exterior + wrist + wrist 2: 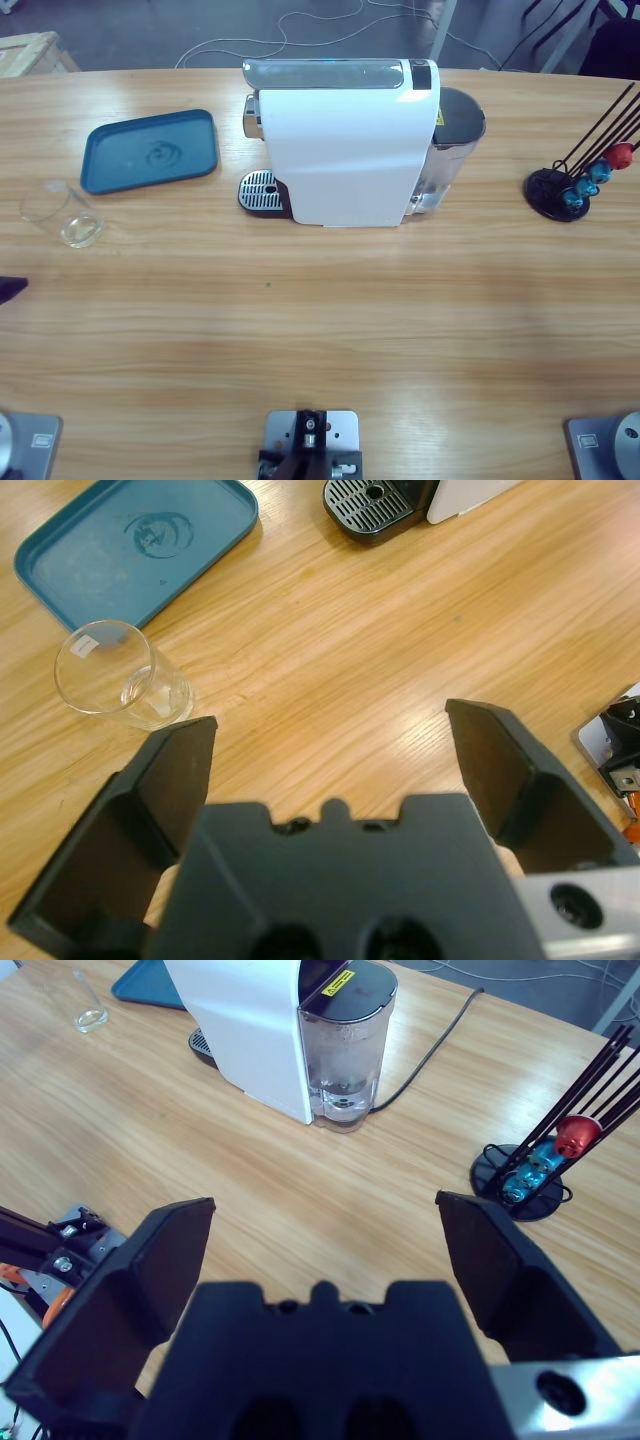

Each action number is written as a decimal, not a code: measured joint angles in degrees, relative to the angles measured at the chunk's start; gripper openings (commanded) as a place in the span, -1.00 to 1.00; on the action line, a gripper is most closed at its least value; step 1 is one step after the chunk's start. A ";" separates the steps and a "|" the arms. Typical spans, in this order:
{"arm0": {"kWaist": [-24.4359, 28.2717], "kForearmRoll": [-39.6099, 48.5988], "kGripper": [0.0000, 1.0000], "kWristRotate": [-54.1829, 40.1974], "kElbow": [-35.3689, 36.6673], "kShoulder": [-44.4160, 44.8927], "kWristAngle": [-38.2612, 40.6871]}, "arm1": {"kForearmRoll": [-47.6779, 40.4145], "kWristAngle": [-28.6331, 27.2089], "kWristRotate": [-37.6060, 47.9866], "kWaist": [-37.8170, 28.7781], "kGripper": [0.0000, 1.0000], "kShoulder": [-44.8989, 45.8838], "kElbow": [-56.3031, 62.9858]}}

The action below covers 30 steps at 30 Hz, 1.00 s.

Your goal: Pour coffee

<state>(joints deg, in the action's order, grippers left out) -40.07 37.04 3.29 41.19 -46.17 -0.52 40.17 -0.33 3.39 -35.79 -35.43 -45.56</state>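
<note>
The empty glass (122,675) stands upright beside the tray (100,550), just ahead and left of the left gripper (330,750), whose jaws, like the right gripper's (325,1230), are spread.

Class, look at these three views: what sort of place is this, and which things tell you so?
Probably a robotics lab bench set up as a coffee station: a white capsule coffee machine, a capsule rack and an empty glass tumbler stand on a long wooden table, with cables on the floor behind.

Long wooden table (320,330) with pale grain. Beyond the table's far edge, grey floor (200,25) with loose white cables (300,20) and a light wooden crate (30,52).
</note>
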 measured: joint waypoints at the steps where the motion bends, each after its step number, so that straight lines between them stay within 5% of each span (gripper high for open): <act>1: 0.00 0.00 1.00 0.00 0.03 0.00 0.00 | 0.00 0.00 0.00 0.00 1.00 0.00 0.00; 14: -0.01 -1.63 1.00 2.09 1.07 -2.32 -1.31 | 0.00 0.00 0.00 0.00 1.00 0.01 0.00; 20: -0.21 -1.75 1.00 12.79 22.37 -19.58 -0.60 | 0.00 0.00 0.00 0.02 1.00 0.02 0.01; 24: 0.65 -1.52 0.93 30.09 34.33 -33.33 6.13 | 0.00 0.00 0.00 0.03 1.00 0.03 0.01; 30: 2.26 -8.57 0.84 47.57 38.03 -42.87 11.83 | 0.00 0.00 0.00 0.03 1.00 0.04 0.01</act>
<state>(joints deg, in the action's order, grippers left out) -37.81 28.47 50.86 79.23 -89.05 11.31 40.17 -0.32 3.40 -35.77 -35.39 -45.56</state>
